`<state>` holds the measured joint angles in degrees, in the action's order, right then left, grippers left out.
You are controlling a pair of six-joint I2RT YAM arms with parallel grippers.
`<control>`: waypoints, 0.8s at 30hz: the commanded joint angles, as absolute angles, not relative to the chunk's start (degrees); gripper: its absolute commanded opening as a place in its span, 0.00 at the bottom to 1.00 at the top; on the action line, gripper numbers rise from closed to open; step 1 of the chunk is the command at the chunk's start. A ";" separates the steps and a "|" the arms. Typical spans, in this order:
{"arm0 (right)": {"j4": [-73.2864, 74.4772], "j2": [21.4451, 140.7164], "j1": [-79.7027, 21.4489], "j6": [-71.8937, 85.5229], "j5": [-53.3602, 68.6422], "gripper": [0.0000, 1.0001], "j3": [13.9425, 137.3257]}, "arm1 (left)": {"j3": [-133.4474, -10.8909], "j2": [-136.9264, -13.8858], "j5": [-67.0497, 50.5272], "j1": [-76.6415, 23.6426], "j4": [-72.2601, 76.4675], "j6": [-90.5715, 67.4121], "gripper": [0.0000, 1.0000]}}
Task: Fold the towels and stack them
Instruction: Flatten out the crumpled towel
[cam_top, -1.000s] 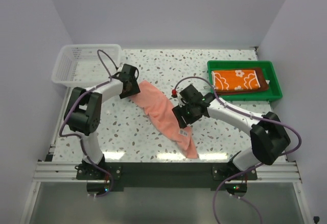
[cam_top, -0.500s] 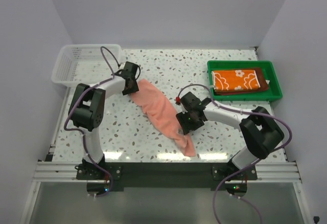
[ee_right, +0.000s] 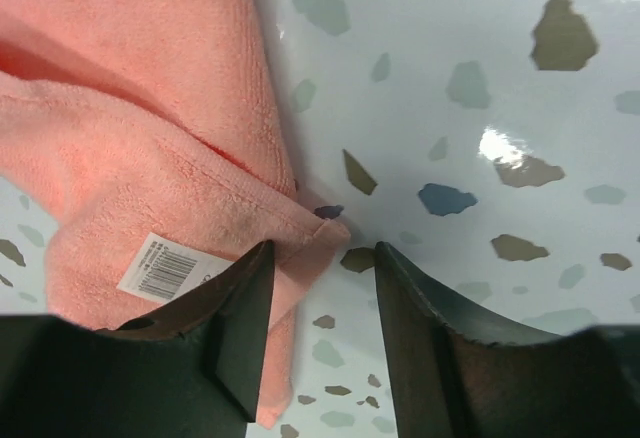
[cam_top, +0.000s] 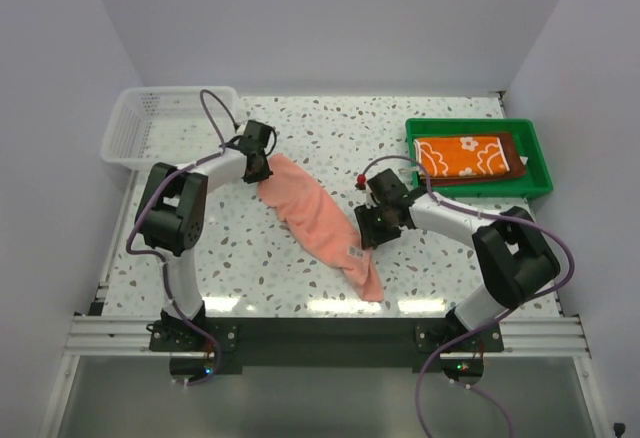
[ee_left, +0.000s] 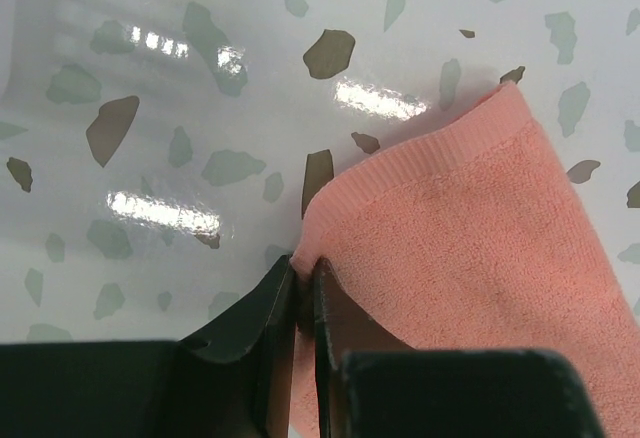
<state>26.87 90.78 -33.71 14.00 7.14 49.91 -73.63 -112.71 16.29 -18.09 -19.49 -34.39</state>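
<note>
Speckled table (cam_top: pixel 330 128) with a salmon towel (cam_top: pixel 315 220) lying crumpled slantwise across its middle, far corner pinched in the left gripper (ee_left: pixel 303 278) with jaws nearly closed on it, near edge straddled by the right gripper (ee_right: pixel 320 258) with jaws apart, gripping nothing, beside the barcode label (ee_right: pixel 160 266).

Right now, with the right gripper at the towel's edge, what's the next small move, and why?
Probably close the right gripper on the salmon towel's corner. Its jaws stand open with that corner, beside the barcode label, lying in the gap between them, while the left gripper is shut on the far corner. With both pinched, the towel could be lifted for folding.
</note>
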 commanded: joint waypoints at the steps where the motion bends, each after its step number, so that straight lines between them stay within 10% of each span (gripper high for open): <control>1: 23.12 90.08 -31.38 13.36 9.93 0.47 49.22 | -71.89 -115.75 17.58 -17.84 -23.82 -31.82 0.10; 12: 21.88 90.53 -31.29 13.54 12.39 0.26 48.16 | -72.25 -115.49 17.58 -17.93 -23.82 -31.11 0.08; 16: 23.28 90.18 -31.38 13.19 10.21 0.01 49.48 | -72.86 -115.05 18.19 -17.93 -24.52 -30.68 0.04; 24: 37.07 81.92 -31.29 11.69 -7.79 0.00 59.56 | -86.09 -113.82 22.05 -17.93 -35.13 -28.48 0.00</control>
